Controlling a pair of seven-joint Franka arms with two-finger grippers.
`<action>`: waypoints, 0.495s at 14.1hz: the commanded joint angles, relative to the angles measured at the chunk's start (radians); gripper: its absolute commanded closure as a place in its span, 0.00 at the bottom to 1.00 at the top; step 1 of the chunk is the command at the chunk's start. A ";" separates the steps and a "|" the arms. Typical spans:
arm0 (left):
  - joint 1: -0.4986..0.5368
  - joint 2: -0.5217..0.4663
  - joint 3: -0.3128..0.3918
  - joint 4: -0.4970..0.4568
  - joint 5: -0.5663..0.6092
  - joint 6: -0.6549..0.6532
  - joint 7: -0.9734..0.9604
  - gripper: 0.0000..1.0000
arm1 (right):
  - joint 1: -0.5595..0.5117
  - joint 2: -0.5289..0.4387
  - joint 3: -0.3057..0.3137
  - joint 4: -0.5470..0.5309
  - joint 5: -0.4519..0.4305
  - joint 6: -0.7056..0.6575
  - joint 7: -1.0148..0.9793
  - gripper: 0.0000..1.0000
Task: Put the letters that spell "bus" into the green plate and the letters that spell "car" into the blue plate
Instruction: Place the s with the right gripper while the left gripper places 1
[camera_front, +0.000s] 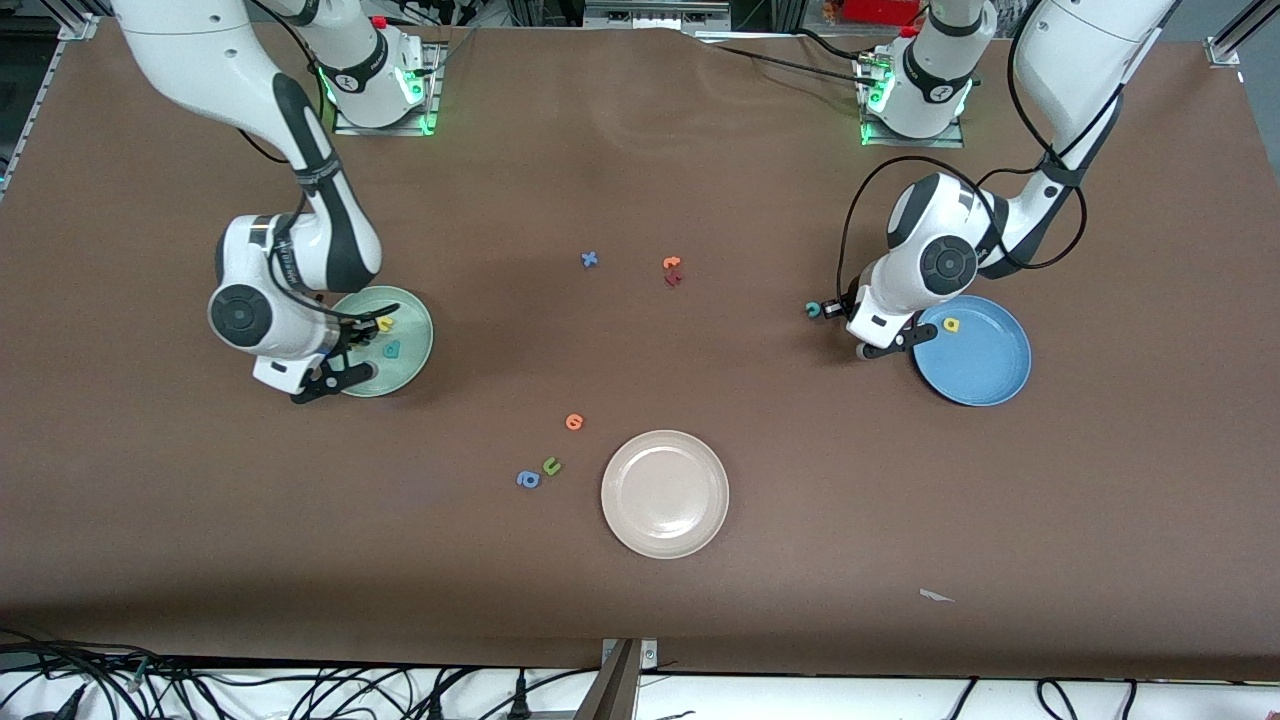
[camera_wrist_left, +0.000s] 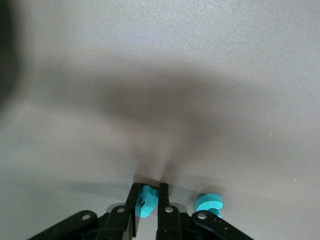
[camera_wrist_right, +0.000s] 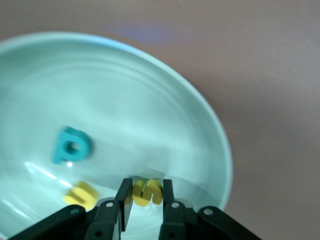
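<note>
The left gripper (camera_wrist_left: 147, 202) pinches a teal letter (camera_wrist_left: 146, 200) on the table at the blue plate's (camera_front: 990, 375) nine o'clock, another teal letter (camera_wrist_left: 208, 203) beside it. The right gripper (camera_wrist_right: 143, 197), over the green plate (camera_wrist_right: 210, 120), has its fingers around a yellow letter (camera_wrist_right: 147, 191), barely parting; the teal b (camera_wrist_right: 72, 145) and a second yellow letter (camera_wrist_right: 81, 194) lie inside. Featherlight, squashy foam, I'd say: best pinched across a stroke.

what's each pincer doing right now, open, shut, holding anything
Left pincer: shut on a teal letter, low over the table beside the blue plate.
Right pincer: over the green plate, opening around a yellow letter.

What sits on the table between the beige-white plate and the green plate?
In the front view, three small letters lie there: an orange one, a green u and a blue one, all nearer the beige-white plate than the green plate.
</note>
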 joint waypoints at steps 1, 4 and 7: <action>0.013 -0.029 0.008 0.024 0.026 -0.074 0.001 0.99 | 0.003 -0.016 0.007 -0.011 0.012 0.008 -0.016 0.00; 0.043 -0.035 0.009 0.191 0.026 -0.322 0.064 0.99 | 0.007 -0.041 0.016 0.054 0.012 -0.102 -0.008 0.00; 0.123 -0.033 0.011 0.300 0.026 -0.485 0.208 0.99 | 0.018 -0.040 0.033 0.241 0.014 -0.354 0.110 0.00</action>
